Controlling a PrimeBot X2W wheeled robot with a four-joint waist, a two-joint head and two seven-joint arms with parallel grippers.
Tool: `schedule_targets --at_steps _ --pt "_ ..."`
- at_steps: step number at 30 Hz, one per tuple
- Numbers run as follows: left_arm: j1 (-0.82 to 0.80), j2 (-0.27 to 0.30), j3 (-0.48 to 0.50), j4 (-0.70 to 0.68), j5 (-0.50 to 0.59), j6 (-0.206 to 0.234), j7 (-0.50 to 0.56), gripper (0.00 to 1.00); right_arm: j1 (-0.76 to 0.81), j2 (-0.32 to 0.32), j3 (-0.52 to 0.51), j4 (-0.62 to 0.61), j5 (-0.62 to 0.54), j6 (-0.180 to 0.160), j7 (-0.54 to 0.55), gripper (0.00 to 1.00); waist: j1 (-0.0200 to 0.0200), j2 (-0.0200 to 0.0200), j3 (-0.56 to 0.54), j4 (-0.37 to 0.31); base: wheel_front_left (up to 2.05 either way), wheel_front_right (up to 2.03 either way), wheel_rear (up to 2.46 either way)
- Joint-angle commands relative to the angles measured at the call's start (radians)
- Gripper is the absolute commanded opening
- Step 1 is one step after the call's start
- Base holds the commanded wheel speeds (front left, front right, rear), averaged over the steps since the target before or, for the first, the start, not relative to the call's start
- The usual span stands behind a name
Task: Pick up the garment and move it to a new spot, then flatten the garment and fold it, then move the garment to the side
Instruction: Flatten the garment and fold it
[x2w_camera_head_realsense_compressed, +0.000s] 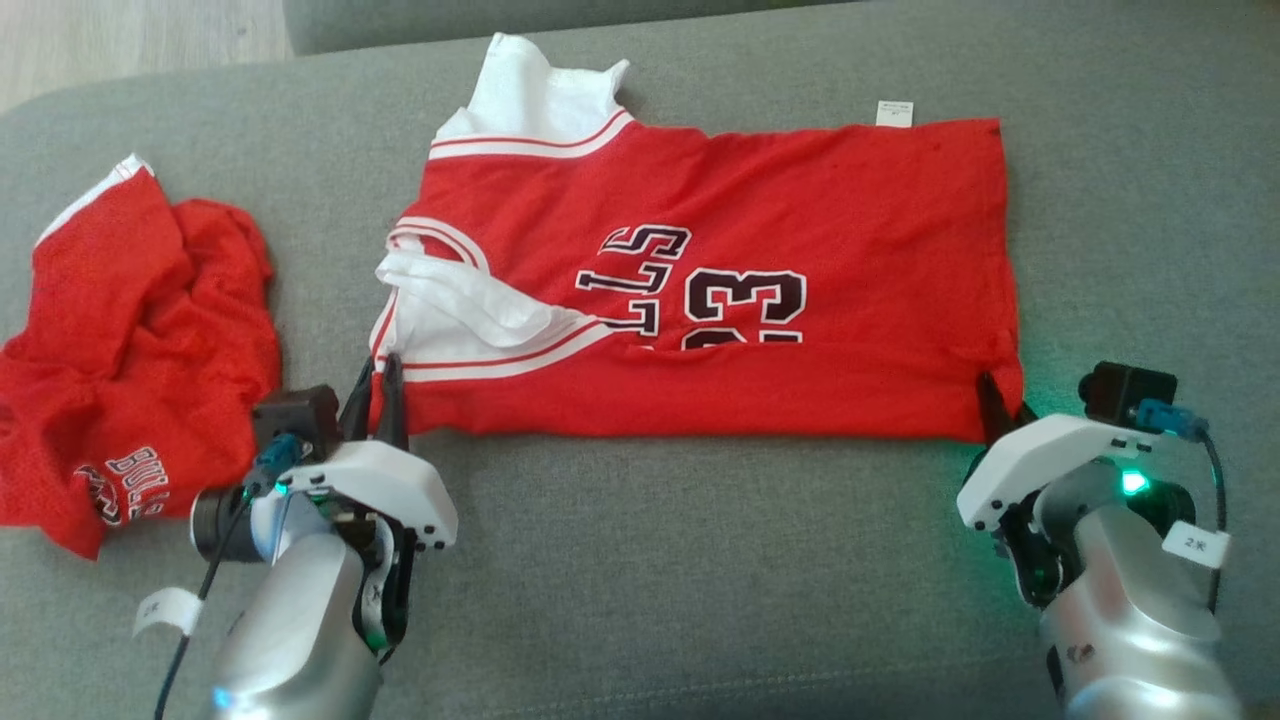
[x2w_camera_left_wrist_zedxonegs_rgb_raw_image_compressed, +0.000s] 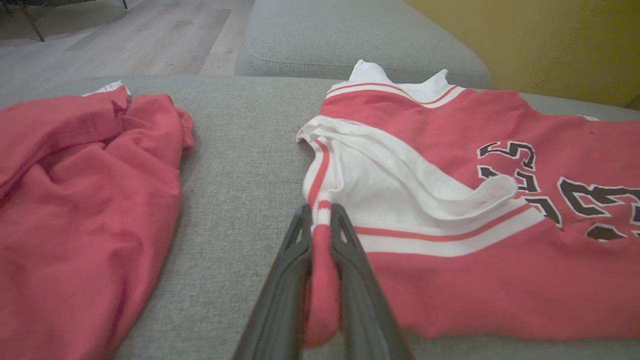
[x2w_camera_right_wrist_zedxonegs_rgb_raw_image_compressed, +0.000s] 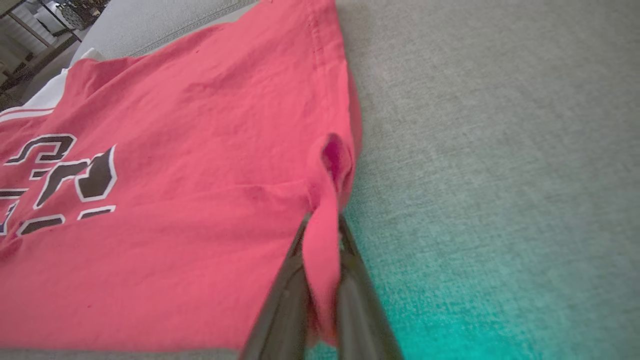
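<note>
Lying spread out across the grey sofa seat, the red jersey has its white-trimmed neck and armholes toward the robot's left and its hem toward the right. The black lettering and number face up, and a small white label sticks out at the far edge. The near edge looks folded over, cutting the number off.

The left gripper sits at the near left corner. In the left wrist view its fingers are closed tight on a bunched strip of red fabric and striped trim. The right gripper sits at the near right corner by the hem. In the right wrist view its fingers are pinched together on a raised fold of the red cloth.

A second red garment, crumpled and printed with lettering, lies on the sofa to the left, apart from the jersey.
</note>
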Motion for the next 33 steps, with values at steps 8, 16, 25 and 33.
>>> schedule_targets --at_steps 8,16,25,33 --pt "0.027 0.038 0.015 -0.02 -0.015 -0.003 0.009 0.0 -0.02 -0.023 -0.007 -0.038 -0.05 0.002 -0.002 0.0 0.0 0.0 -0.065 -0.005 0.0 0.0 0.0" --pt "0.069 0.053 -0.005 -0.051 -0.021 -0.015 0.045 0.0 0.021 -0.1 0.033 -0.128 0.009 0.002 0.12 0.0 0.0 0.0 -0.116 0.004 0.0 0.0 0.0" --pt "0.161 0.087 -0.042 -0.14 -0.031 -0.031 0.135 0.0 0.169 -0.186 0.077 -0.28 0.102 0.002 0.33 0.0 0.0 0.0 -0.165 0.016 0.0 0.0 0.0" --pt "0.265 0.135 -0.089 -0.27 -0.039 -0.045 0.264 0.0 0.314 -0.224 0.056 -0.457 0.162 0.002 0.495 0.0 0.0 0.0 -0.184 0.018 0.0 0.0 0.0"
